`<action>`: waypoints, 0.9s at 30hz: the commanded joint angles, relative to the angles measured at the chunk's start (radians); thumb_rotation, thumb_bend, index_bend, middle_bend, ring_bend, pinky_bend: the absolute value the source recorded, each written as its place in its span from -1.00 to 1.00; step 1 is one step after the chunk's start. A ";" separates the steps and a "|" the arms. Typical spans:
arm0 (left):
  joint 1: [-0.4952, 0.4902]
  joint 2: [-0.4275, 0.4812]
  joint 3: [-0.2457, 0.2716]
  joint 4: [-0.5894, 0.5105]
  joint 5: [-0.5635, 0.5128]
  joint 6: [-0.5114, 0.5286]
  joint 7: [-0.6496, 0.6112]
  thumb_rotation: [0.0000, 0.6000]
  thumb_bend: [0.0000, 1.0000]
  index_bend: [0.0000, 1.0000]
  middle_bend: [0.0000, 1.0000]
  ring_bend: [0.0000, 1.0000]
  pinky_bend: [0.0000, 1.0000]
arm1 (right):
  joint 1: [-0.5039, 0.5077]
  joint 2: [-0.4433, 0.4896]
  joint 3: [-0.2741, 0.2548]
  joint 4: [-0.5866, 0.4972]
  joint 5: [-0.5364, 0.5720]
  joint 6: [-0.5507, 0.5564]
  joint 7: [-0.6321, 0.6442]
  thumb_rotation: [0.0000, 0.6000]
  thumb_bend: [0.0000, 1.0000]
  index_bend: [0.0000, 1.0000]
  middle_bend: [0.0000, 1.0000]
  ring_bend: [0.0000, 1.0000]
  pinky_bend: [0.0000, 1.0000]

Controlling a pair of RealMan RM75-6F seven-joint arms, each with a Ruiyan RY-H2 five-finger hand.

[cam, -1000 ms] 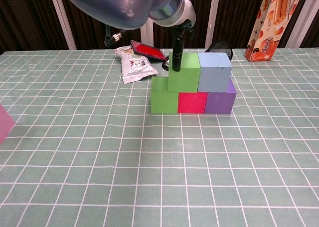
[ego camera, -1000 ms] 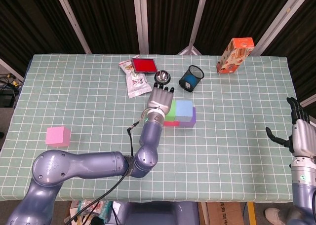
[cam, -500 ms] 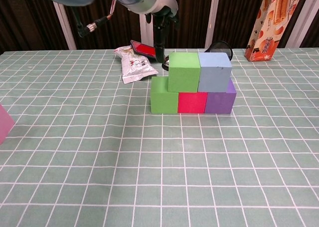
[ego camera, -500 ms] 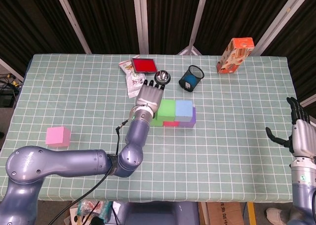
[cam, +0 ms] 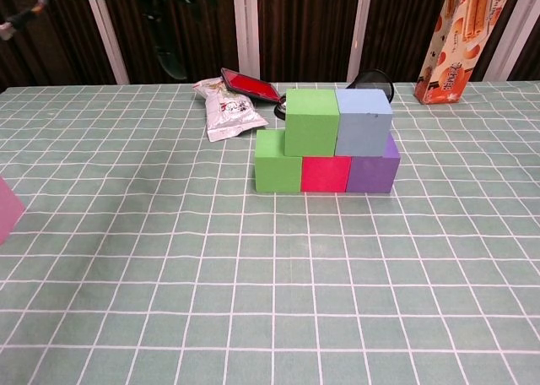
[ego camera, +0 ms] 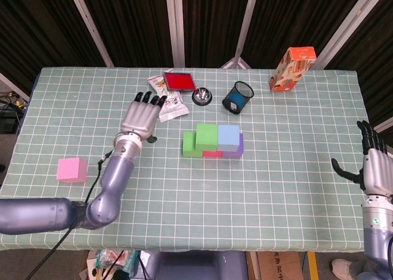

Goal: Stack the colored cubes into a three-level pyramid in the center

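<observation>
At the table's middle stands a two-level stack: a green cube (cam: 278, 162), a red cube (cam: 326, 174) and a purple cube (cam: 373, 169) in the bottom row, with a second green cube (cam: 310, 121) and a light blue cube (cam: 364, 121) on top. A pink cube (ego camera: 72, 169) lies alone at the near left, cut off at the left edge of the chest view (cam: 7, 209). My left hand (ego camera: 141, 117) hovers open, fingers spread, left of the stack and holding nothing. My right hand (ego camera: 372, 160) stays open off the table's right edge.
At the back lie a snack packet (ego camera: 169, 103), a red-topped box (ego camera: 178, 81), a small metal bowl (ego camera: 201, 96) and a black mesh pen cup (ego camera: 237, 96). An orange carton (ego camera: 292, 68) stands at the back right.
My left hand has let go of the upper green cube and drawn back to the left, away from the stack. The cubes and the right hand have not moved.
</observation>
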 commanded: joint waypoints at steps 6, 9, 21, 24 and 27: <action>0.266 0.213 0.133 -0.191 0.280 0.059 -0.263 1.00 -0.57 -0.97 -0.81 -0.94 -0.89 | 0.005 -0.012 -0.009 0.000 -0.012 0.019 -0.050 1.00 -0.39 -1.00 -1.00 -1.00 -1.00; 0.344 0.266 0.180 -0.224 0.381 0.081 -0.332 1.00 -0.66 -0.99 -0.87 -0.94 -0.89 | 0.008 -0.019 -0.014 0.006 -0.009 0.021 -0.074 1.00 -0.39 -1.00 -1.00 -1.00 -1.00; 0.619 0.375 0.369 -0.268 0.751 0.174 -0.575 1.00 -0.78 -1.00 -0.89 -0.94 -0.89 | 0.018 -0.049 -0.025 0.020 -0.024 0.044 -0.144 1.00 -0.39 -1.00 -1.00 -1.00 -1.00; 0.653 0.374 0.405 -0.266 0.796 0.178 -0.589 1.00 -0.78 -1.00 -0.87 -0.94 -0.89 | 0.020 -0.053 -0.028 0.018 -0.029 0.045 -0.148 1.00 -0.39 -1.00 -1.00 -1.00 -1.00; 0.676 0.366 0.433 -0.247 0.818 0.183 -0.578 1.00 -0.78 -1.00 -0.82 -0.94 -0.89 | 0.020 -0.056 -0.029 0.017 -0.033 0.047 -0.150 1.00 -0.39 -1.00 -1.00 -1.00 -1.00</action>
